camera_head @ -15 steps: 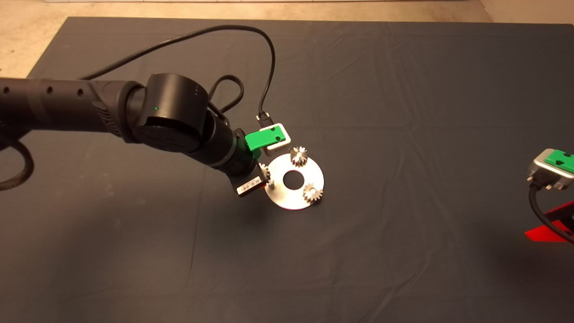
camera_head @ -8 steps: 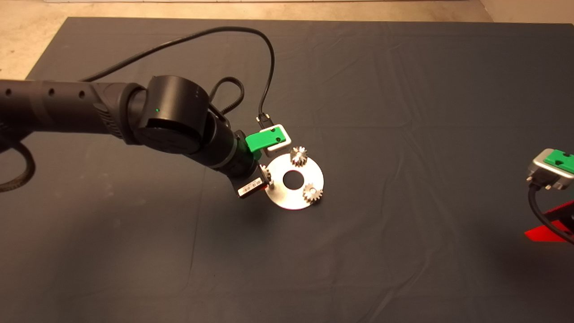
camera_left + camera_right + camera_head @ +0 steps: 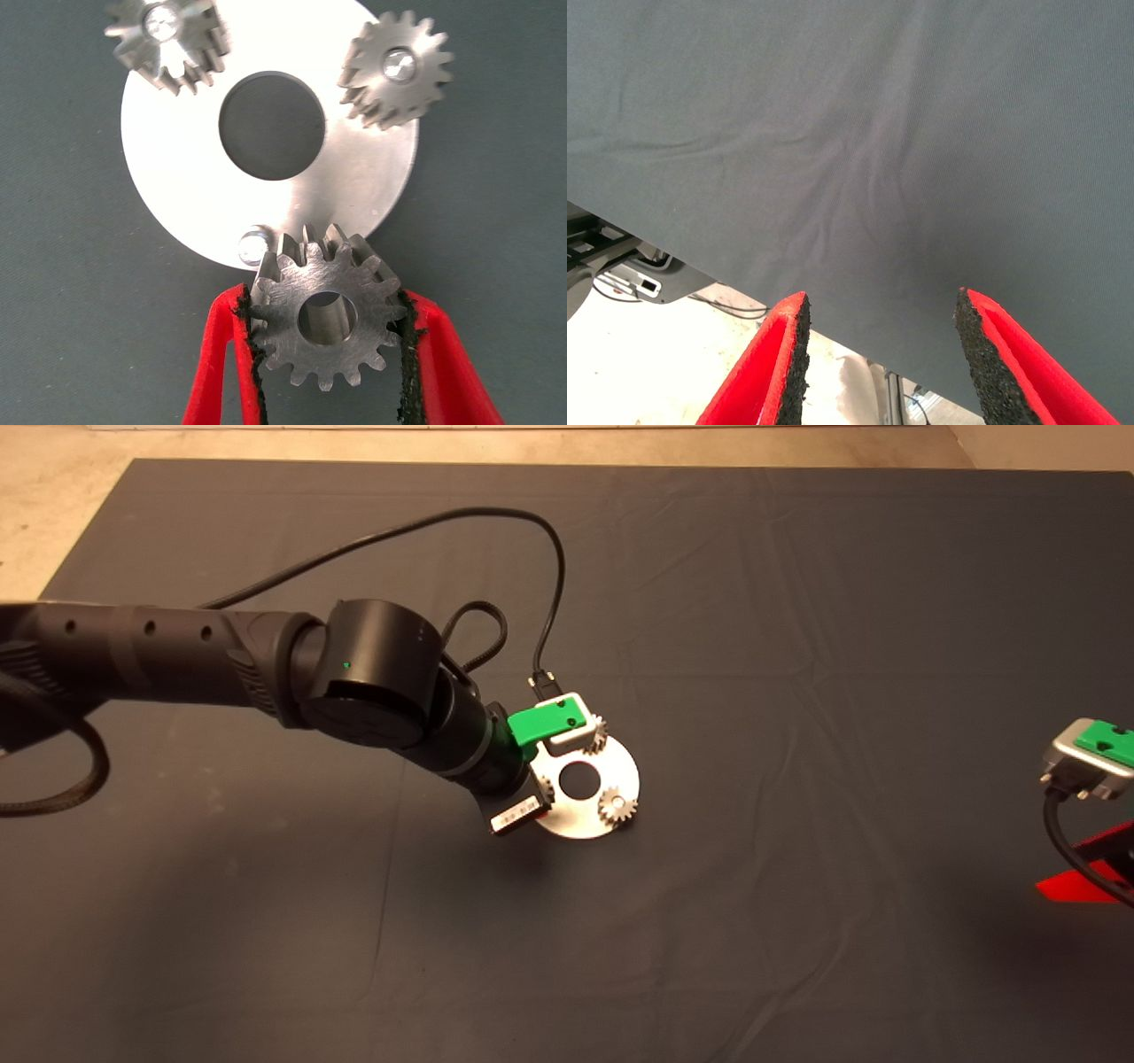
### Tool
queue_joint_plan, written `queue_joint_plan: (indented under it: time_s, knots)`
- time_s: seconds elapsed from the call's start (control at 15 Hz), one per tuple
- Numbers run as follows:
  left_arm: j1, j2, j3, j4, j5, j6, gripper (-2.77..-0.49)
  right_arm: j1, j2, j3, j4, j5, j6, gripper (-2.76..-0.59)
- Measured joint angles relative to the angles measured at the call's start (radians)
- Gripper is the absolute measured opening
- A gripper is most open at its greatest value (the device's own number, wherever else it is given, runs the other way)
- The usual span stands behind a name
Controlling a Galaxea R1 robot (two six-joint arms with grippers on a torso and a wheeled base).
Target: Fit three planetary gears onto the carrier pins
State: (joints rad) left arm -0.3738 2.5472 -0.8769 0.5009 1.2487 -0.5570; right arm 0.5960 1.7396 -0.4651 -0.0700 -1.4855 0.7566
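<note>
**Two gears seated, a third held just beside the bare pin**

Two of the three gears already sit on their pins on the round silvery disc point(image 3: 266, 190). In the left wrist view one seated gear point(image 3: 166, 40) and the other point(image 3: 394, 73) each show a shiny pin end in the bore, and both overhang the disc's rim. From the head view the disc point(image 3: 620, 775) lies near the middle of the dark mat point(image 3: 797, 646) covering the surface, with one seated gear point(image 3: 617, 808) plain on its near edge and the other point(image 3: 599, 735) partly hidden under the camera block of the left arm.

The left gripper point(image 3: 330, 323) has its jaws closed on the third gear point(image 3: 326, 317), the black pads pressing its teeth from either side. This gear hangs over the disc's rim, face up toward the wrist camera, its centre bore open and dark. The third pin point(image 3: 253, 245) stands bare just beside the held gear, near the rim; the bore is not over it, being offset to one side. The disc's large central hole point(image 3: 270, 127) shows the mat through it.

The left arm reaches in from the left edge in the head view, its gripper point(image 3: 532, 797) low over the disc's left side.

The right gripper point(image 3: 1094, 762) waits at the mat's right edge, jaws partly open and holding nothing point(image 3: 881, 354).
</note>
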Motion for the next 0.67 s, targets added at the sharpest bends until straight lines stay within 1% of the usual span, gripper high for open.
queue_joint_plan:
  time_s: [0.13,0.4,0.47,0.53,0.67]
  knots:
    - [0.000,0.005,-0.019,0.001,-0.001,0.000,-2.69,0.000,0.000,0.000,0.000,0.000,0.000,-2.17]
    - [0.006,0.008,-0.038,0.002,-0.005,0.001,-2.69,0.000,0.000,0.000,0.000,0.000,0.000,-2.17]
    - [0.006,0.008,-0.038,0.000,-0.009,0.001,-2.69,0.000,0.000,0.000,0.000,0.000,0.000,-2.17]
    - [0.011,0.008,-0.038,0.003,-0.011,0.001,-2.69,0.000,0.001,0.000,0.000,0.001,0.000,-2.17]
    - [0.037,0.008,-0.044,0.004,-0.015,0.001,-2.69,0.000,0.000,0.000,0.000,0.000,0.000,-2.17]
